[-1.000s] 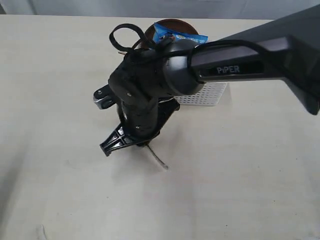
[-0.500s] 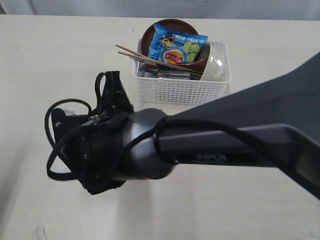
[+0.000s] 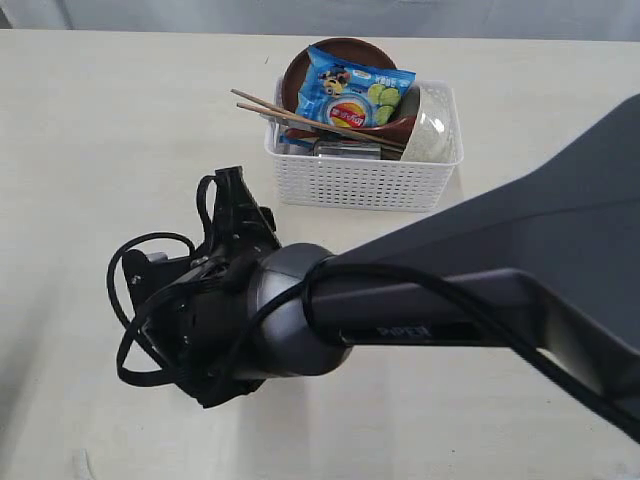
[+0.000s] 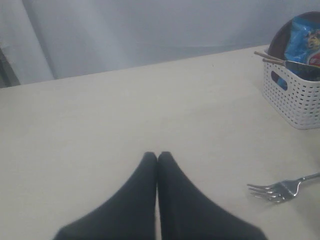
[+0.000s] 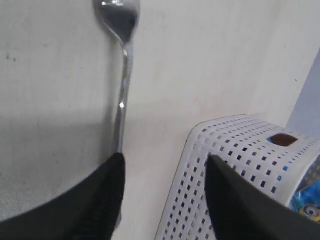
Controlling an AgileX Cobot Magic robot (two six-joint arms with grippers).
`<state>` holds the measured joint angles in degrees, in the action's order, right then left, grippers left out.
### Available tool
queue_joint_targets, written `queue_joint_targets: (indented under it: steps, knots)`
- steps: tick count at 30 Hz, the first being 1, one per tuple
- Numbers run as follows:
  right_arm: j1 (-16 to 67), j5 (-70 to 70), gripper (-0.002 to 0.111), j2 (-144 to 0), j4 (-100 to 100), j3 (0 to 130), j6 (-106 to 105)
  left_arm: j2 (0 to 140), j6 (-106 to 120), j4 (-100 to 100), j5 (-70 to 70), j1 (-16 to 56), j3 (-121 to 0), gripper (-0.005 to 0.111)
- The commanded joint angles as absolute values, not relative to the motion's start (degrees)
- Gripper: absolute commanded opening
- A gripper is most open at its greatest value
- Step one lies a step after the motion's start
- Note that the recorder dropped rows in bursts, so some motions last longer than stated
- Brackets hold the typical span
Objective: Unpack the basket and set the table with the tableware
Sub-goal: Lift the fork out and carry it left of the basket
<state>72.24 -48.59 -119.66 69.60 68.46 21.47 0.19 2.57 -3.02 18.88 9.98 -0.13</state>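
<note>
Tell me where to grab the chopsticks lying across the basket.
Grip the chopsticks near the ends that jut past the basket's rim on the exterior view's left, coming down from above there. Those ends probably have free room around them, while the other ends lie crowded inside the basket.

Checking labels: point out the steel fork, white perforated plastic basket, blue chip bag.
Steel fork (image 4: 278, 190): left wrist view, base of the tines.
White perforated plastic basket (image 3: 360, 185): exterior view, front wall.
Blue chip bag (image 3: 355, 95): exterior view, middle of its face.
</note>
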Motion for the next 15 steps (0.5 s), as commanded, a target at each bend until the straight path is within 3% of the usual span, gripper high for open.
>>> queue_joint_targets:
  steps: [1, 9, 15]
  knots:
    - [72.03, -51.74, 0.053, -119.64, 66.59, 68.29, 20.86, 0.0, 2.55, -2.92, 18.45, 9.84, 0.0, 0.0]
    - [68.5, -44.27, 0.051, -115.02, 44.11, 69.47, 16.07, 0.0, 2.55, -2.92, 18.45, 9.84, 0.0, 0.0]
    - [57.42, -41.31, 0.05, -113.25, 8.13, 78.17, -6.18, 0.0, 2.55, -2.92, 18.45, 9.84, 0.0, 0.0]
